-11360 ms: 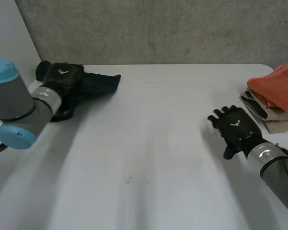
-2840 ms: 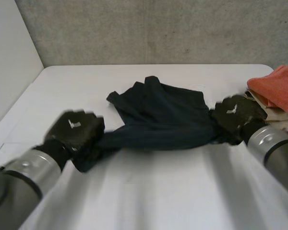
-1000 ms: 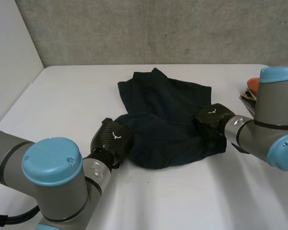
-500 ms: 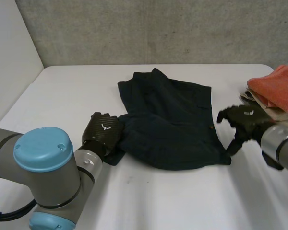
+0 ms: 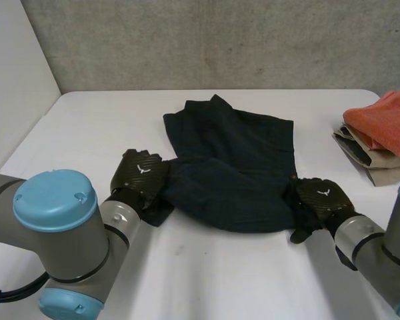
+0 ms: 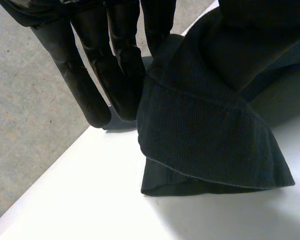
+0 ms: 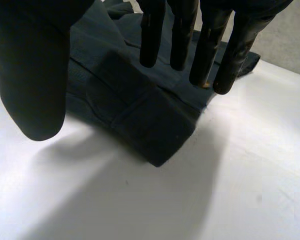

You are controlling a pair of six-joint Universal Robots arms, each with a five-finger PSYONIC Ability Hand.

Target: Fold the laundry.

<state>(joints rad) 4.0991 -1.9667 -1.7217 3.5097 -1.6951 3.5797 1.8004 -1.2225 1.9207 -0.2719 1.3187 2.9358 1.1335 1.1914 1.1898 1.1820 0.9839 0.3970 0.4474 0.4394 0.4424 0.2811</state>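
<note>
A white surface [image 5: 240, 280] runs across the room, its far corners rounded. Behind it stands a rough grey concrete wall [image 5: 220, 40], mottled and faintly pitted. A plain white panel [image 5: 13, 80] rises along the surface's left edge. Soft, even light falls from above, casting blurred shadows on the matte top.

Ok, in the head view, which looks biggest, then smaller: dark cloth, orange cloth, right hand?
1. dark cloth
2. orange cloth, partly cut off at the view's edge
3. right hand, smallest though nearer the camera
</note>
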